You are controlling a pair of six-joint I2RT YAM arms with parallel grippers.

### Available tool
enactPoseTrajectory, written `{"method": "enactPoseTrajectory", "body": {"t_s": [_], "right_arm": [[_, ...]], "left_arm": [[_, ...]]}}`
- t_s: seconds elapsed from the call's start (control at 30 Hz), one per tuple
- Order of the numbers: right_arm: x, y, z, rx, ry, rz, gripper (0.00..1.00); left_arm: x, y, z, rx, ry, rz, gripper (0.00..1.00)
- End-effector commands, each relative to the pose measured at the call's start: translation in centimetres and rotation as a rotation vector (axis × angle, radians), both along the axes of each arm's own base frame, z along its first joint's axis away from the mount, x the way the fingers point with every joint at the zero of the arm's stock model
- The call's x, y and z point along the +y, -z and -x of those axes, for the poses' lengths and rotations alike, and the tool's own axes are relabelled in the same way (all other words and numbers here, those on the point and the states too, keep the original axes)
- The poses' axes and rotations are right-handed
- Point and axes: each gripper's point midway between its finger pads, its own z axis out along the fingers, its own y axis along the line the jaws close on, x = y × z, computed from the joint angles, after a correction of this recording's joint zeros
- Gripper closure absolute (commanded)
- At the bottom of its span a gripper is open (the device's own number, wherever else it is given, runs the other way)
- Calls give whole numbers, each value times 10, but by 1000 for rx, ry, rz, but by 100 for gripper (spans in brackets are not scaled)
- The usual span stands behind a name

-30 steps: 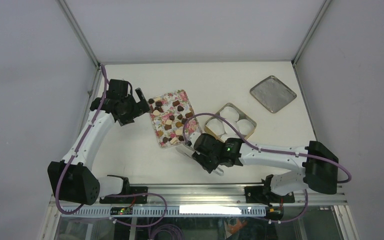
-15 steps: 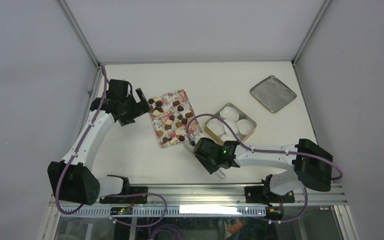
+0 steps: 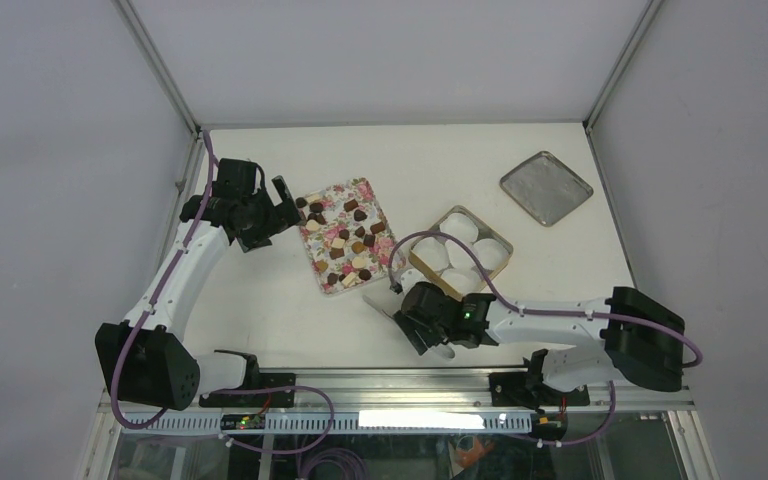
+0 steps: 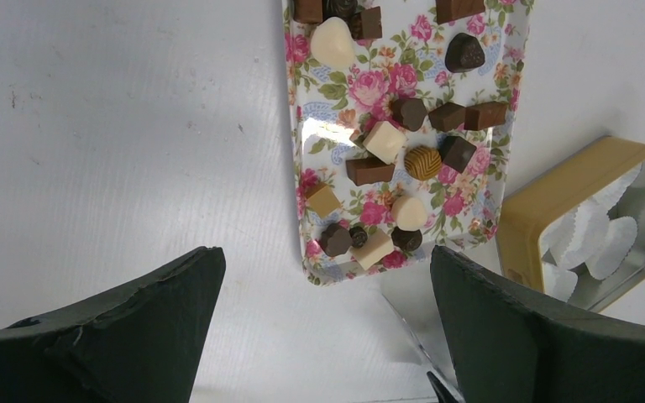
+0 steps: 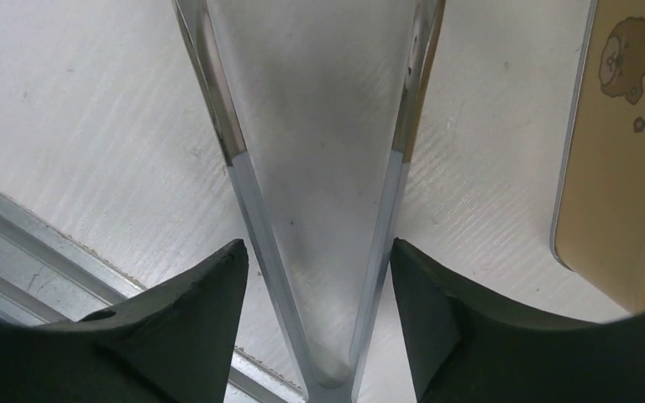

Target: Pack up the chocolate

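Note:
The chocolate is many small dark, tan and cream pieces lying on a pink floral tray, also seen in the left wrist view. My left gripper is open and empty just left of the tray's far corner; its fingers frame the tray's near end. My right gripper is opening around metal tongs, between the tray and the near table edge. In the right wrist view the gripper's fingers stand apart around the tongs' two arms. The tongs hold nothing.
A gold tin with white paper cups stands right of the tray, close to my right gripper. Its grey lid lies at the far right. The table's near edge rail is just below the tongs.
My right gripper has come down toward the table with the tongs. The left arm has not moved.

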Motion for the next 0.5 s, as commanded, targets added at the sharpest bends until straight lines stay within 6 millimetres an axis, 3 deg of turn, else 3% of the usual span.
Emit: {"method": "enactPoseTrajectory", "body": {"t_s": [0.0,0.07,0.17,0.47], "right_arm": [[23,-20,-12,-80,43,-214,30],[20,-20,-16,-105,81,-240,15],[17,-19,-19,-130,108,-267,2],[25,0,-11,-169,25,-157,1]], "left_arm": [[-4,-16,-7,-58,5,31,1],[-4,-16,-7,-58,5,33,1],[-5,-16,-7,-58,5,36,1],[-5,-18,-9,-64,2,35,1]]}}
